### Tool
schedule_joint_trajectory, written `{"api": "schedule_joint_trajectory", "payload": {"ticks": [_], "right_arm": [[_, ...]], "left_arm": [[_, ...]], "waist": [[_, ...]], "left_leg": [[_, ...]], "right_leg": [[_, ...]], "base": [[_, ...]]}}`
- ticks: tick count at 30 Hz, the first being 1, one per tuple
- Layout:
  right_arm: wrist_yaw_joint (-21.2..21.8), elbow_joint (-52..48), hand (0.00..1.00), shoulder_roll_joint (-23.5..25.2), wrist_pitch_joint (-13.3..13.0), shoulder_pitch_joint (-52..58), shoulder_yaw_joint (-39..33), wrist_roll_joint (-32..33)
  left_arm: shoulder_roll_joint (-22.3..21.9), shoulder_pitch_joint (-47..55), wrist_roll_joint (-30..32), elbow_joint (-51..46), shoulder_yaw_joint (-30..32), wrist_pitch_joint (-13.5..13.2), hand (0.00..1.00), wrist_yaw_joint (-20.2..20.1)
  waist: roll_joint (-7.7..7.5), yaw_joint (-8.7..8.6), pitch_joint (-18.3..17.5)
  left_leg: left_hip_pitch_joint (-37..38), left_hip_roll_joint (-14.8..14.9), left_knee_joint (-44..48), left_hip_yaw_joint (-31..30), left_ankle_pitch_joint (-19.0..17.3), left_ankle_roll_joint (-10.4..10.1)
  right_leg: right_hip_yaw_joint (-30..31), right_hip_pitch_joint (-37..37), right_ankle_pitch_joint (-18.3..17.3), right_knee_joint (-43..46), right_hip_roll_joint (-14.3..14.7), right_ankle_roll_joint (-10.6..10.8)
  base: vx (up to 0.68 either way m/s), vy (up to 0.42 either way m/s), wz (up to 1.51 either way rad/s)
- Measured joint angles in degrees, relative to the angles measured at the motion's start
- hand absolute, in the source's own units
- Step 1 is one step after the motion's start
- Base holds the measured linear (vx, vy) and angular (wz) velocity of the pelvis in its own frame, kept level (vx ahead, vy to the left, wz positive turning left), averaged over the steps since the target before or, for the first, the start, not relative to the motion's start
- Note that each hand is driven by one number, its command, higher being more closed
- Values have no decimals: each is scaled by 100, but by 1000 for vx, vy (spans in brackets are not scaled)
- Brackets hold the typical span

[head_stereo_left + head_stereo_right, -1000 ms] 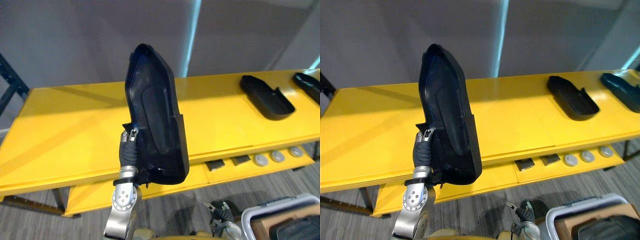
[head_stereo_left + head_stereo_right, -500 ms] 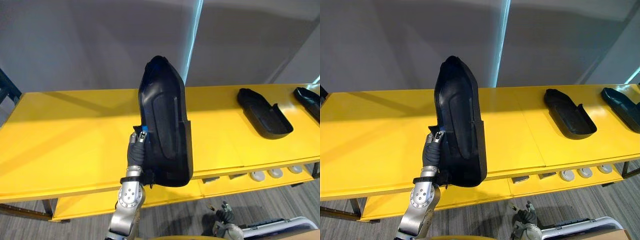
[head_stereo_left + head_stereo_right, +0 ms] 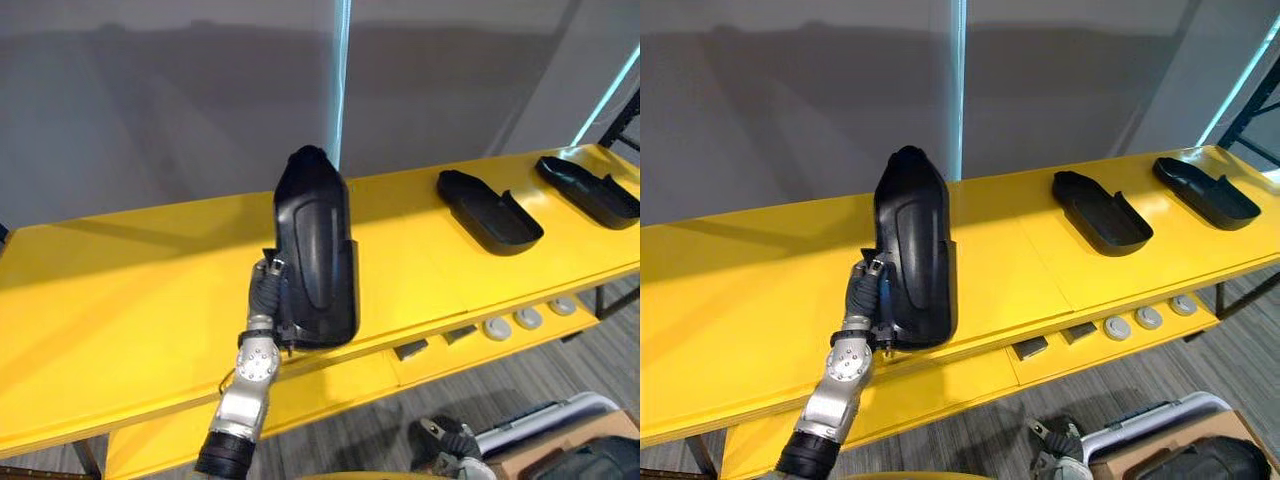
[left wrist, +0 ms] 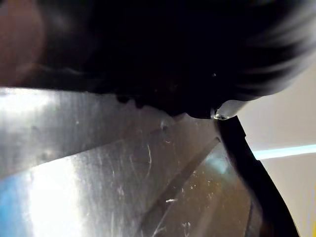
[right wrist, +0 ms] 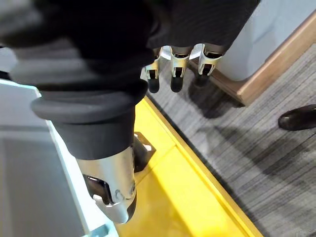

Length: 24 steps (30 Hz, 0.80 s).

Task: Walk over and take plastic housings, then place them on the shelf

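Observation:
A long black plastic housing stands nearly upright over the front part of the yellow shelf top. My left hand is shut on its lower left edge, with the fingers mostly hidden behind it. I cannot tell whether its lower end touches the shelf. In the left wrist view the housing's dark surface sits right against the camera. Two more black housings lie flat at the shelf's right end. My right hand hangs low beside me with relaxed fingers, holding nothing.
A lower yellow shelf carries grey round discs and small dark blocks. A white bin stands on the grey floor at the lower right. A grey wall rises behind the shelf. A person's shoe rests on the floor.
The view has shifted as I came closer to the shelf. My left hand has carried the housing forward and lower, so it now sits over the shelf top.

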Motion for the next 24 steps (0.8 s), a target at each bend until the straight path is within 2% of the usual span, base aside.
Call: {"api": "schedule_joint_trajectory", "payload": {"ticks": [2,3,6,9,13,15,22,24], "right_arm": [[1,1,0,-11,3,-6,1,-52],[2,1,0,-36,5,-7,0,-75],[5,6,0,-110,54,94,2,-90],[5,6,0,-138,55,124,8,-92],[9,6,0,-201,58,214,19,-95],[10,6,0,-243,105,234,19,-110],[12,7,0,-240,118,232,29,-121],[11,7,0,-254,120,205,17,-122]], "left_arm": [[49,-163,0,160,144,27,100,95],[42,-266,2,256,174,82,100,157],[29,-392,3,443,197,150,100,238],[25,-454,1,512,309,174,100,273],[46,-889,-59,1031,424,232,100,322],[45,-1039,-132,1339,540,298,100,367],[218,-1595,-283,2003,647,415,100,381],[286,-1771,-347,2190,753,424,100,378]], "waist": [[-1,-6,3],[44,-39,36],[125,-86,84],[111,-217,94],[94,-243,104],[96,-329,111],[21,-354,157],[8,-363,165]], "left_leg": [[-12,-22,-197,3,149,22],[0,-3,-349,-17,285,7],[4,97,-533,-32,371,-80],[-83,150,-535,-32,387,-116],[-212,233,-537,-23,405,-144],[-224,231,-537,-23,405,-144],[-188,213,-534,-14,430,-174],[-211,206,-509,-12,457,-145]], "right_leg": [[74,-77,-25,-93,-2,35],[61,-111,-10,-125,25,57],[52,-183,-38,-136,120,60],[57,-189,-38,-235,222,60],[123,-282,-38,-345,306,60],[177,-288,-35,-350,314,57],[232,-296,86,-277,300,17],[251,-355,151,-243,315,-54]], "base": [[-213,-34,-8],[-206,-55,1],[-246,-85,2],[-139,-45,1],[-59,-37,-3],[0,0,0],[82,-11,-2],[142,-20,-7]]}}
